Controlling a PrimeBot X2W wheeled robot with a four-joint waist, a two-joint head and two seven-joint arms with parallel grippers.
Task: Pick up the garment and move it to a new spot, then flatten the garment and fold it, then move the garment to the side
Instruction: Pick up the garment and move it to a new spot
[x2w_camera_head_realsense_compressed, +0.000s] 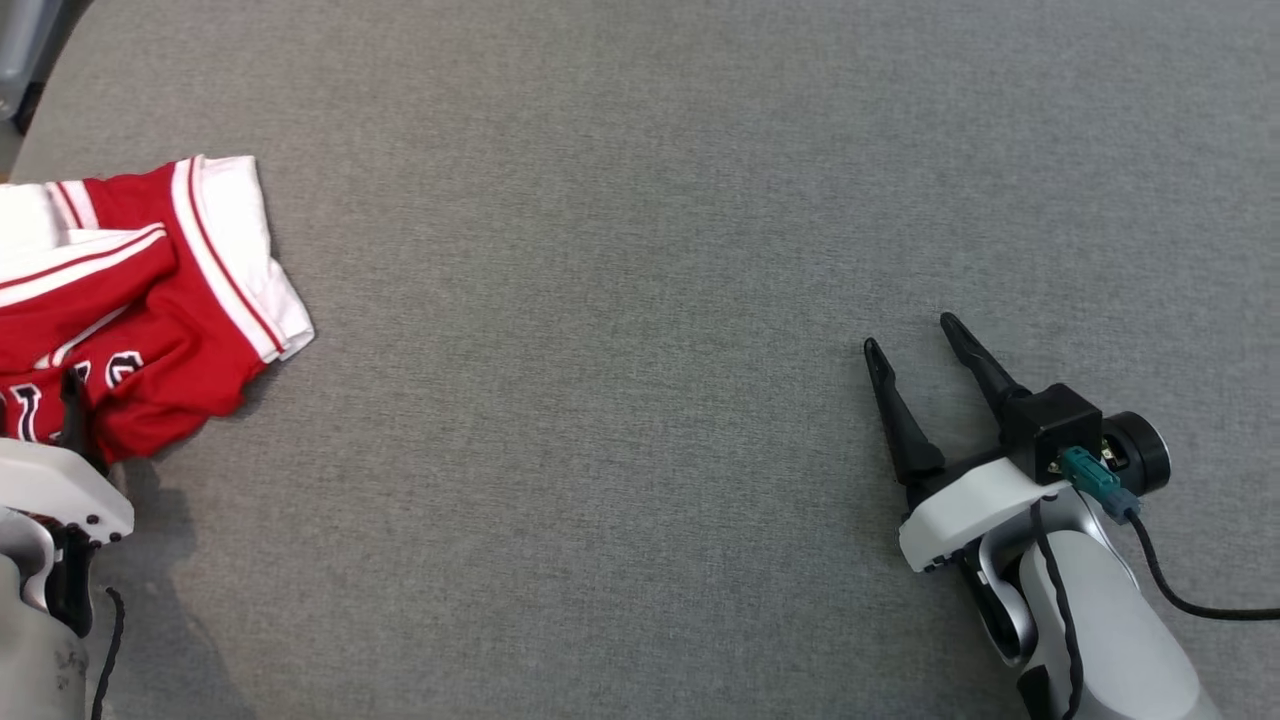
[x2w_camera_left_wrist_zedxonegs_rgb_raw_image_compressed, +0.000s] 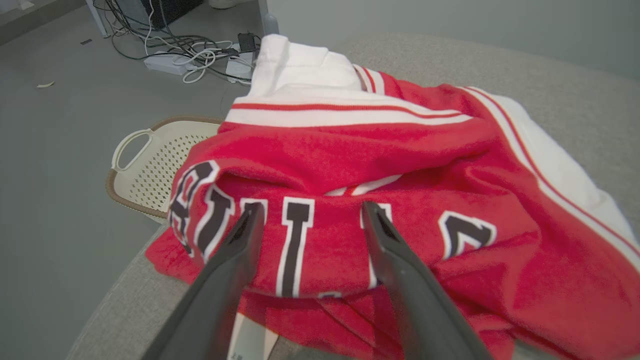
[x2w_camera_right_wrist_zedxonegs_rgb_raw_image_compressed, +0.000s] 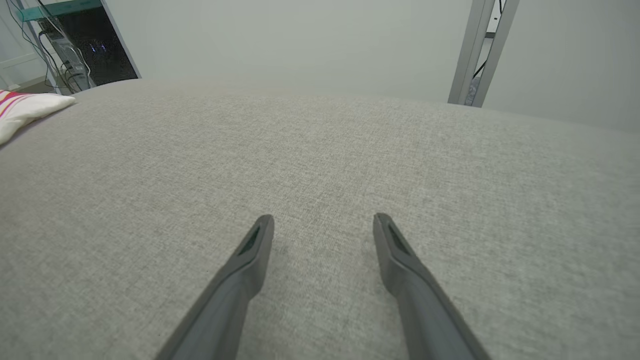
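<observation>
The garment (x2w_camera_head_realsense_compressed: 150, 300) is a red jersey with white stripes and black-and-white letters, lying crumpled at the left edge of the grey cloth surface (x2w_camera_head_realsense_compressed: 620, 300). In the left wrist view the garment (x2w_camera_left_wrist_zedxonegs_rgb_raw_image_compressed: 400, 200) spreads wide, partly hanging over the surface's edge. My left gripper (x2w_camera_left_wrist_zedxonegs_rgb_raw_image_compressed: 312, 212) hovers open just above its lettered part, nothing between the fingers; in the head view one dark finger (x2w_camera_head_realsense_compressed: 72, 410) pokes up over the red cloth. My right gripper (x2w_camera_head_realsense_compressed: 912, 335) stands open far to the right, above bare surface, also seen in its own wrist view (x2w_camera_right_wrist_zedxonegs_rgb_raw_image_compressed: 324, 222).
A cream perforated basket (x2w_camera_left_wrist_zedxonegs_rgb_raw_image_compressed: 150, 165) sits on the floor below the surface's left edge. Cables and a power strip (x2w_camera_left_wrist_zedxonegs_rgb_raw_image_compressed: 170, 62) lie on the floor beyond it. A metal post (x2w_camera_right_wrist_zedxonegs_rgb_raw_image_compressed: 480, 50) stands behind the surface. A white garment corner (x2w_camera_right_wrist_zedxonegs_rgb_raw_image_compressed: 25, 110) shows at far left.
</observation>
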